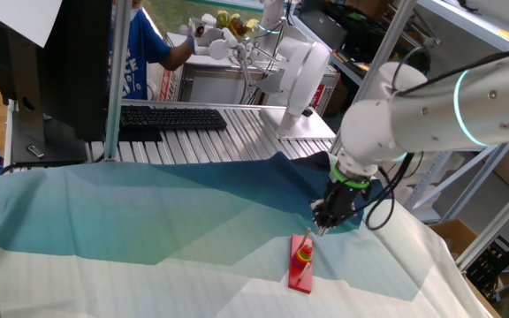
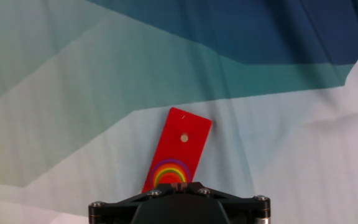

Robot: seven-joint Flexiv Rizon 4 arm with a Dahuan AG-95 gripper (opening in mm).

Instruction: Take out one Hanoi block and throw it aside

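Lighting: bright, even, diffuse | Shadows: faint | Glare: none | Focus: fixed view soft; hand view sharp

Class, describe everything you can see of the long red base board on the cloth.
The red base board is a flat, glossy rectangle, plastic by its look, lying on the blue-and-white cloth. One pale round spot, peg or hole, shows near its far end. At its middle sits a stack of coloured rings, seen from above as concentric circles. The pincer hovers just above that stack.

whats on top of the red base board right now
A stack of coloured rings sits on the red base board, near its middle. In the hand view one bare peg hole shows; the gripper body covers the board's near end.
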